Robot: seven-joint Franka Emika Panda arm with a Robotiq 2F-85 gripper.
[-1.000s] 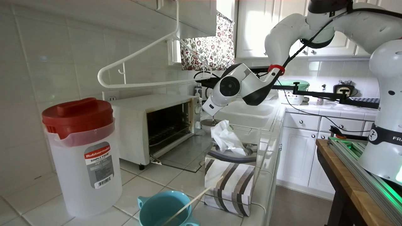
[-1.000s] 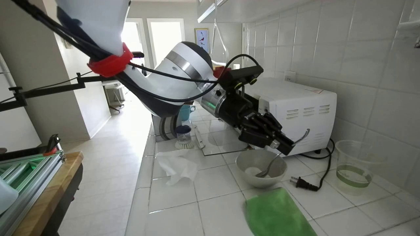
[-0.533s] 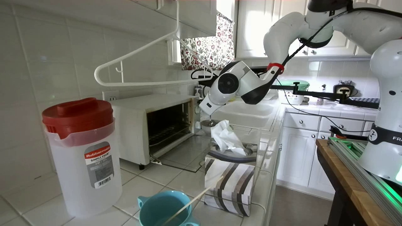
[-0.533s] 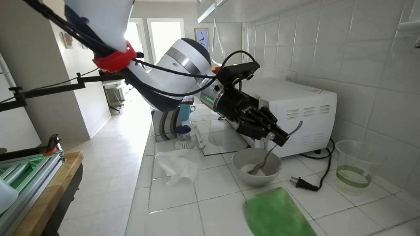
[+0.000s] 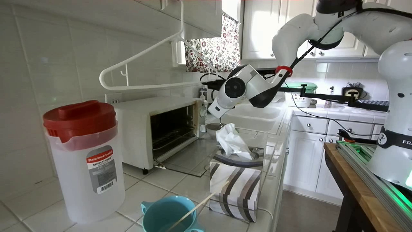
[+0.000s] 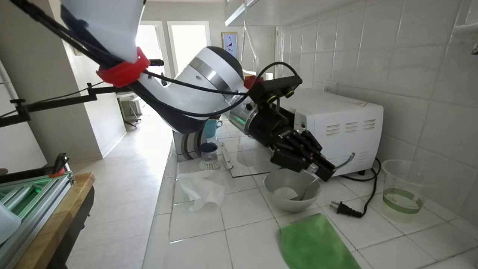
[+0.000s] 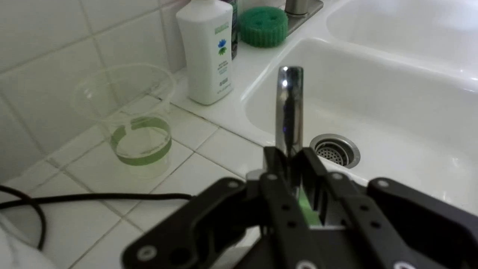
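My gripper [image 6: 325, 171] is shut on the handle of a metal utensil [image 6: 345, 161], seemingly a spoon. In the wrist view the gripper [image 7: 288, 157] pinches the shiny handle [image 7: 289, 104], which sticks up beyond the fingertips. The utensil's lower end reaches into a grey-white bowl [image 6: 287, 204] on the tiled counter. Something whitish [image 6: 285, 192] lies in the bowl. A green cloth [image 6: 317, 243] lies close by on the counter. In an exterior view the arm hides the gripper, and the bowl [image 5: 212, 127] shows only partly.
A white toaster oven [image 6: 336, 123] with its door lowered stands beside the bowl. A clear plastic cup [image 6: 403, 186] and black plug [image 6: 348, 210] are nearby. A tissue [image 6: 201, 188], brush [image 6: 209, 157], sink [image 7: 373, 93], hanging hanger [image 5: 154, 85] and red-lidded pitcher [image 5: 83, 161] also show.
In an exterior view the gripper moved up and left, then back down and right, still holding the utensil, which shifted in the bowl. The bowl slid slightly left early on.
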